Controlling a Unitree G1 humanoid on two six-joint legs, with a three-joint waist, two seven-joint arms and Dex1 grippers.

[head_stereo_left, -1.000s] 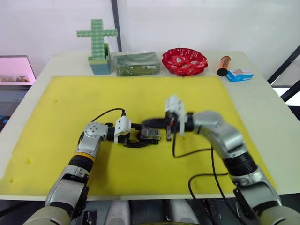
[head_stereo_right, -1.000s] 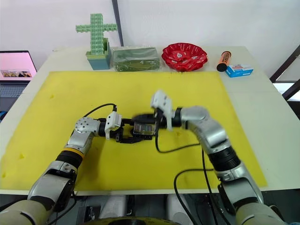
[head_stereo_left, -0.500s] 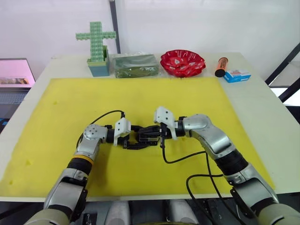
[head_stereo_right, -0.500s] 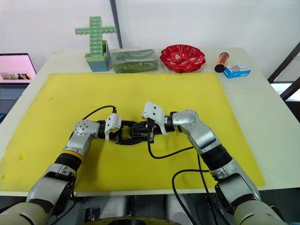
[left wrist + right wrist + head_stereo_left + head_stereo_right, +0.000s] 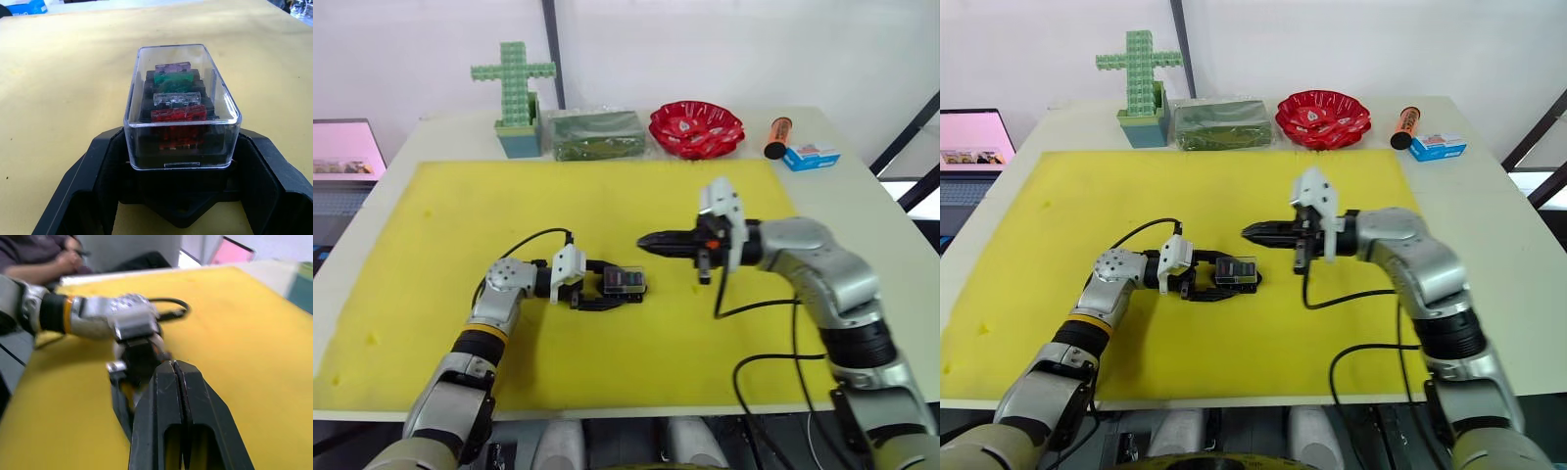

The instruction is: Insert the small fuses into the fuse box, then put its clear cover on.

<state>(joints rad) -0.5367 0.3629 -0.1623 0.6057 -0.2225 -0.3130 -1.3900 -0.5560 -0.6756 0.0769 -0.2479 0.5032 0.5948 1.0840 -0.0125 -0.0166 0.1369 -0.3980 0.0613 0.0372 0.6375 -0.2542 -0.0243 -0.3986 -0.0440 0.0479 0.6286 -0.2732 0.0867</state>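
On the yellow mat my left gripper (image 5: 631, 290) is shut on the black fuse box (image 5: 625, 284), one finger on each side of its base (image 5: 181, 171). The clear cover (image 5: 182, 105) sits over the box. Through it I see the small fuses in a row: purplish (image 5: 172, 67), green (image 5: 172, 78), whitish (image 5: 177, 98) and red (image 5: 179, 113). My right gripper (image 5: 644, 241) is shut on nothing. It hovers above the mat to the right of the box and a little behind it, its tip pointing left, clear of the cover.
Along the table's back edge stand a green block cross (image 5: 515, 83), a clear bag of green pieces (image 5: 597, 133), a red bowl (image 5: 696, 127), an orange tube (image 5: 777, 137) and a blue-and-white carton (image 5: 812, 155). A laptop (image 5: 977, 137) sits off the table's left.
My right gripper has drawn back to the right and away from the fuse box, which it was touching half a second ago. The left gripper and the box have stayed put.
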